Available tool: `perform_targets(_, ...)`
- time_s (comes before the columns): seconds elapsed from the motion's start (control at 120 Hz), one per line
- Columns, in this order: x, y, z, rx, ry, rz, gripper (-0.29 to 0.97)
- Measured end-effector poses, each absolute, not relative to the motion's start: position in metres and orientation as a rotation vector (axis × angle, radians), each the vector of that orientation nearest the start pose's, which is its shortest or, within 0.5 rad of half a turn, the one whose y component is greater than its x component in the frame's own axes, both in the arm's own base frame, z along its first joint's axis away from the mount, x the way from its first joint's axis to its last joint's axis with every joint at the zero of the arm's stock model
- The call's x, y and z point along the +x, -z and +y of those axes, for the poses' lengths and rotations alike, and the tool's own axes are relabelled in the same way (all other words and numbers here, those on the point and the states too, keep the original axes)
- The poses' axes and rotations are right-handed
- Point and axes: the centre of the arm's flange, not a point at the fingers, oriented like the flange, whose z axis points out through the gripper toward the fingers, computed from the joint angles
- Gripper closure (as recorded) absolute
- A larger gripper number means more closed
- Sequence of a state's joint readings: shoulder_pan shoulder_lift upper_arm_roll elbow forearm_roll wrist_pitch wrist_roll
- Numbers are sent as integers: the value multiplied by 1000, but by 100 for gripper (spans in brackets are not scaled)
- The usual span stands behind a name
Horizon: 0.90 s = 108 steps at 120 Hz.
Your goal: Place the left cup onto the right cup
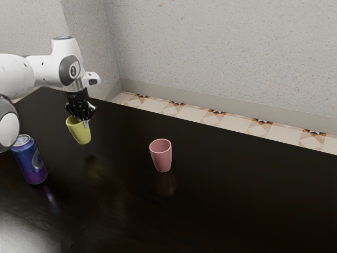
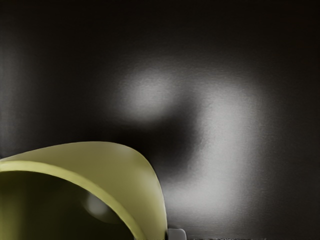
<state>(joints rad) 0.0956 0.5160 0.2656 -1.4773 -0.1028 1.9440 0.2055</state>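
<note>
A yellow-green cup (image 1: 79, 132) hangs above the dark table at the exterior view's left, lifted off the surface with its faint reflection below it. My gripper (image 1: 82, 120) is shut on its rim, one finger inside and one outside. The same cup (image 2: 95, 190) appears large and blurred just under my hand in the wrist view, its mouth facing the camera. A pink cup (image 1: 161, 154) stands upright on the table toward the exterior view's right of the held cup, well apart from it.
A blue and purple soda can (image 1: 29, 159) stands upright on the table (image 1: 237, 200) below and to the exterior view's left of the held cup. Beyond the table's far edge lies a patterned tile floor (image 1: 231, 120) and a plaster wall.
</note>
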Motion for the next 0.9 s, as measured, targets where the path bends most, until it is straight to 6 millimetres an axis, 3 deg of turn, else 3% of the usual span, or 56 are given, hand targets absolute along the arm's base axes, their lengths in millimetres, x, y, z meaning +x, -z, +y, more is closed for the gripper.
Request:
perform_targets(0.525,646,-488,147,-3094,77,-87,77)
perform_targets(0.9,646,-496,58,-3097,42,132,77)
